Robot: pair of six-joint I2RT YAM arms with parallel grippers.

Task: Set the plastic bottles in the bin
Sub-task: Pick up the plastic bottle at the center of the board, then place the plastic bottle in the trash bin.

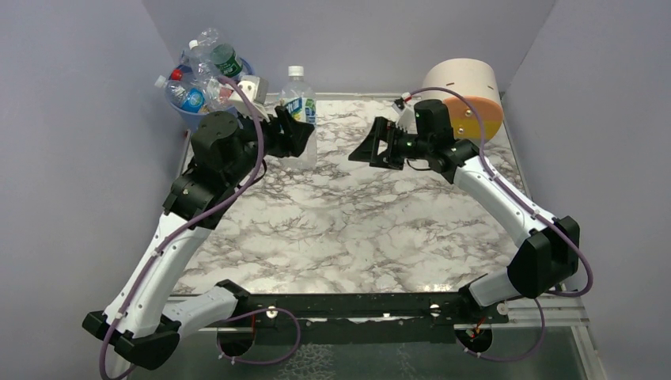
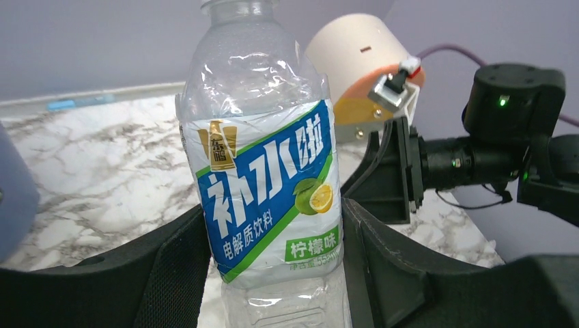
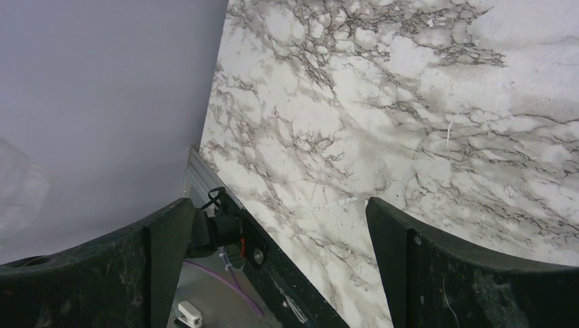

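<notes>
Right gripper (image 1: 378,146): jaws fully apart, holding nothing, well right of the bin (image 1: 188,119). Left gripper (image 1: 303,133): closed around the lower body of an upright lemon-label bottle (image 1: 299,107), just right of the bin. Bin: heaped with plastic bottles (image 1: 198,75). Cream-orange drum (image 1: 467,91): far right of the bin.

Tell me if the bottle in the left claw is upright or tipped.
Upright. The bottle shows its white cap on top, gripped by the left claw.

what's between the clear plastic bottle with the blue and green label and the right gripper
Only bare white marble tabletop. The top view shows that stretch between the bottle and the open right gripper.
</notes>
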